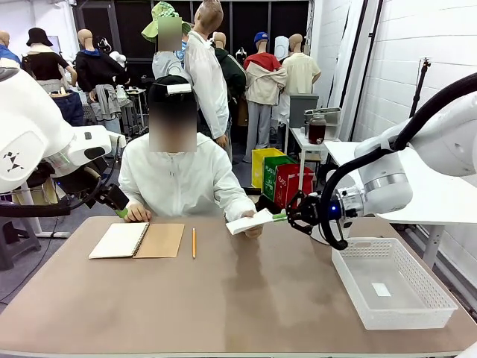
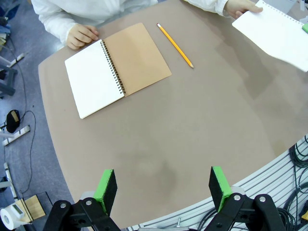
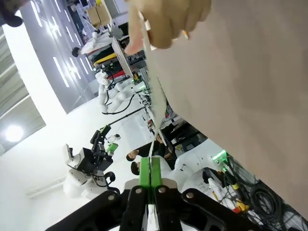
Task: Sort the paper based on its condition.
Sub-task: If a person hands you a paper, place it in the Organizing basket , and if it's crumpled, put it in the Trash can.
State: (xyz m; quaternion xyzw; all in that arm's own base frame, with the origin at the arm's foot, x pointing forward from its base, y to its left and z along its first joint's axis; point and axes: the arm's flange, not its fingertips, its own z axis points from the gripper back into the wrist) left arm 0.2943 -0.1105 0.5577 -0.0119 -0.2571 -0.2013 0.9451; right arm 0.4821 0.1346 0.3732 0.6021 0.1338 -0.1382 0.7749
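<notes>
Thin smooth white paper sheet [image 1: 250, 221]: probably light, limp, crease-prone; right hand [image 1: 282, 217] is pinching its nearest edge, closed tight on it; left hand [image 2: 162, 190] is hanging wide, empty.

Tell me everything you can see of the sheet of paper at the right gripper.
The sheet of paper is white, thin and smooth, uncrumpled, with small binding holes along one edge. It is held roughly level above the brown table. The right gripper is shut on one edge; the person's hand holds the opposite end.
</notes>
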